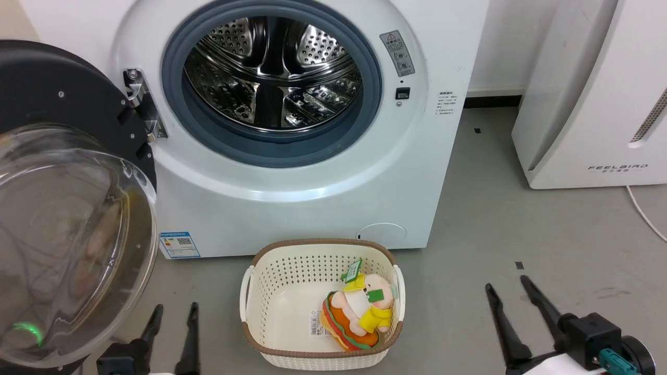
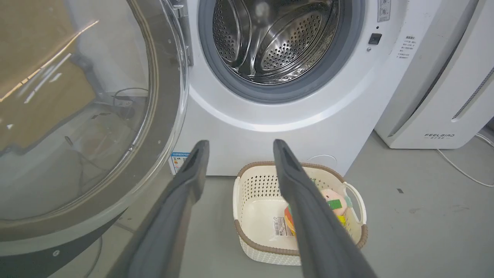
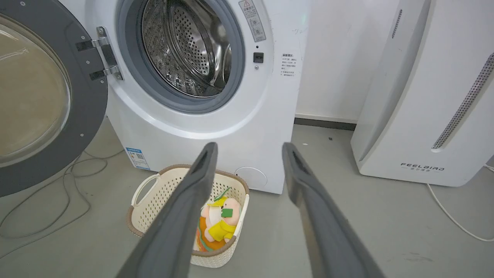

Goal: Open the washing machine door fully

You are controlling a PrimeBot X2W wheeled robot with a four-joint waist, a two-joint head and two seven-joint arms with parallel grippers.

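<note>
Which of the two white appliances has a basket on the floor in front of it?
The washing machine, with its round door swung open and steel drum showing. The basket stands before it; the FEELBIRD appliance is off to the right.

"FEELBIRD" stands in grey letters low on the white appliance point(image 1: 583, 130); a grey sticker point(image 1: 397, 52) with a red warning triangle sits on the washing machine point(image 1: 292, 208); its blue label point(image 1: 179, 245), its small black print point(image 1: 444, 102) and the barcode label point(image 1: 315, 323) in the basket point(image 1: 260, 291) are too small to read.
</note>
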